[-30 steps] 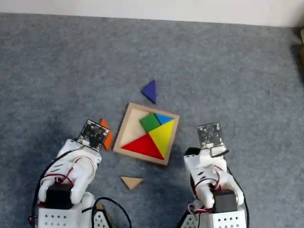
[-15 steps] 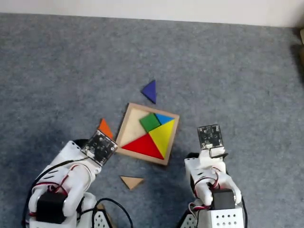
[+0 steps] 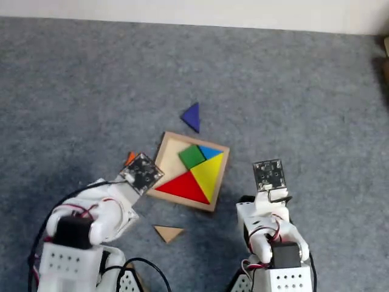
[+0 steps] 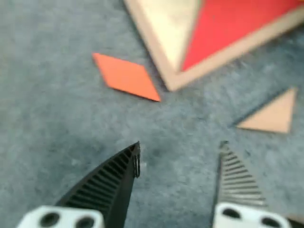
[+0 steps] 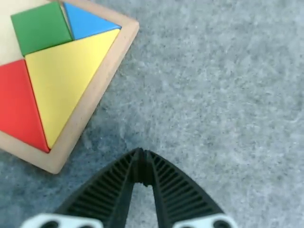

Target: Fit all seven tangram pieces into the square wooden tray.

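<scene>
The left pincer (image 4: 180, 145), spread and empty, has swung toward the wooden tray (image 4: 154, 47). We judge the orange parallelogram (image 4: 126, 77), ahead of its tips, the next pick. Right pincer (image 5: 141, 164): pressed together.

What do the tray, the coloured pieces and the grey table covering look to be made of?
The tray: probably pale unfinished wood, judging by its light tan rim and bare floor. The red piece and orange piece: likely painted wood, with flat, opaque, matt colour. The tan triangle looks unpainted. The table covering: grey felt or short-pile carpet, judging by its mottled, fuzzy texture.
</scene>
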`<state>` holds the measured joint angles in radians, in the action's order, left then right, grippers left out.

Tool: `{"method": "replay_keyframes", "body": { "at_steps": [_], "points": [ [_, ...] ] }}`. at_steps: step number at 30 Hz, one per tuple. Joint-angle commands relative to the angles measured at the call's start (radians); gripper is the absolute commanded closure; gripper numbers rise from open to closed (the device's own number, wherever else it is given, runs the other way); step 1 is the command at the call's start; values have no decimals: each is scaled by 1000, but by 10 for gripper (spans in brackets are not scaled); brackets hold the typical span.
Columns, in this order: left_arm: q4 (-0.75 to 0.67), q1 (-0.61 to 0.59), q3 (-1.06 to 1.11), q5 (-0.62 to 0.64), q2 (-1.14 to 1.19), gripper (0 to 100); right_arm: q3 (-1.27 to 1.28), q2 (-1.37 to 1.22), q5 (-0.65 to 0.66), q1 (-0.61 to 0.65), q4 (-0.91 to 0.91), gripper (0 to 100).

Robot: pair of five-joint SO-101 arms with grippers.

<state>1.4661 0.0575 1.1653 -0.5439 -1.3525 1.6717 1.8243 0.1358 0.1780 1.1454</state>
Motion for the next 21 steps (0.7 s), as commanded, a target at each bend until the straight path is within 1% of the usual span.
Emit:
{"method": "replay_keyframes", "body": {
  "at_steps": [1,6,9,12,16,21],
  "points": [
    [-6,124,-50,-8,99,694,104,2,-5,-12,5,994],
    [-18,300,-50,-5,177,695,104,2,-5,-12,5,994],
    [-23,378,-53,-3,254,695,104,2,-5,-12,5,994],
    [-77,407,-51,14,346,695,104,2,-5,-12,5,994],
    [-164,410,-51,23,449,695,104,2,-5,-12,5,994],
    [-244,412,-50,20,519,695,104,2,-5,-12,5,994]
  ]
}}
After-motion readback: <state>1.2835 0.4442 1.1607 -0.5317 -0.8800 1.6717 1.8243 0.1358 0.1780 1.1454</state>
